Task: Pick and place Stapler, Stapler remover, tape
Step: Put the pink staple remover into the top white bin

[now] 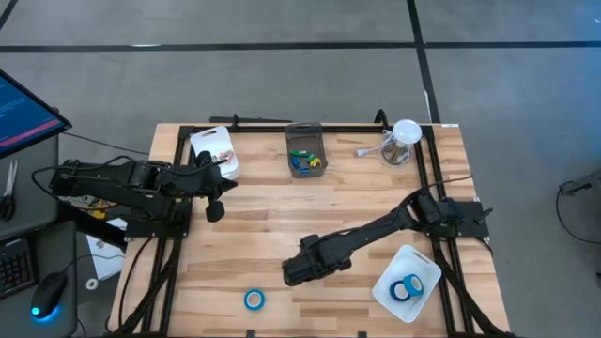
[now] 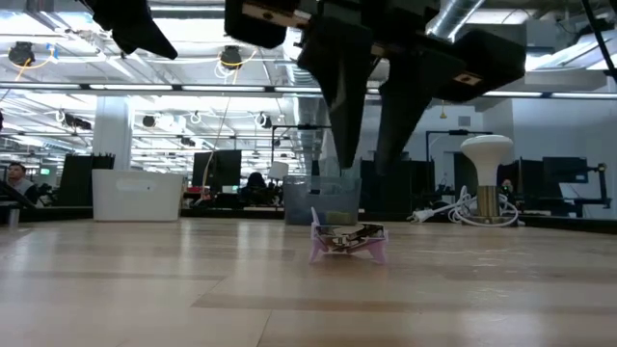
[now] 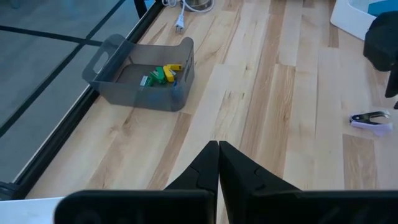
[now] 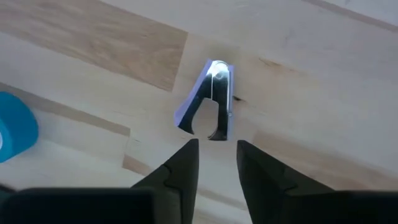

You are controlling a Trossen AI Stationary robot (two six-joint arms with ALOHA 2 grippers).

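Note:
A purple-and-metal staple remover [image 4: 208, 102] lies on the wooden table, also seen in the low view [image 2: 347, 241]. My right gripper [image 4: 216, 146] hangs open just above it, fingers pointing down and apart from it [image 2: 368, 159]. One blue roll of tape [image 1: 254, 299] lies flat near the table's front edge. Two more rolls [image 1: 406, 288] lie in a white tray [image 1: 420, 258] at the near right. My left gripper [image 3: 218, 146] waits shut at the far left [image 1: 216, 211]. I cannot make out the stapler.
A grey bin [image 1: 305, 141] with small green and yellow items stands at the far middle. A white tray [image 1: 214, 148] sits at the far left. A white stand with a cable [image 1: 402, 139] is at the far right. Black rails [image 1: 427, 169] run along the table's edges.

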